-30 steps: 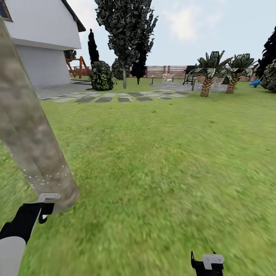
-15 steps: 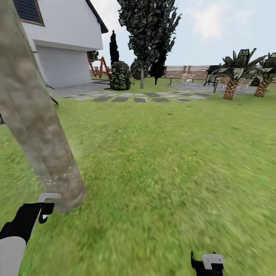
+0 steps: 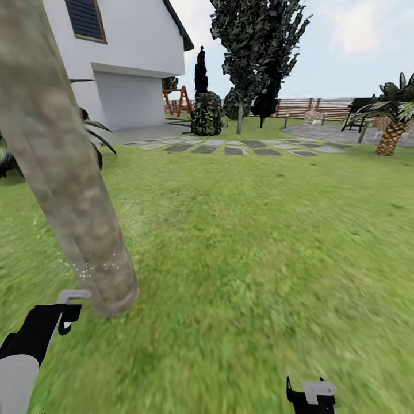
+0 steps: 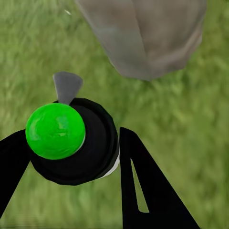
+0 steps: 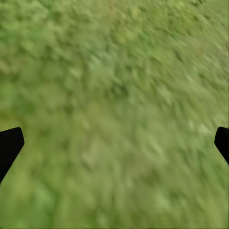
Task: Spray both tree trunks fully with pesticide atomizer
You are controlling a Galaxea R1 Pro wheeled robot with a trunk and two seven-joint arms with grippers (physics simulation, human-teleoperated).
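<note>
One unlabelled atomizer (image 4: 71, 143) beside tree trunk (image 3: 69, 190)

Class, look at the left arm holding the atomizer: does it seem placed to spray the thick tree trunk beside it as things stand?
Probably yes. The left gripper is shut on the atomizer, whose grey nozzle points toward the base of the tree trunk just ahead, with only grass between them.

Showing mottled grey-brown bark on the tree trunk (image 3: 69, 190), over blurry green lawn (image 3: 259, 241).
Showing a bright green cap on the black atomizer (image 4: 71, 140); white house (image 3: 135, 54); brown slatted fence (image 3: 299, 107).
</note>
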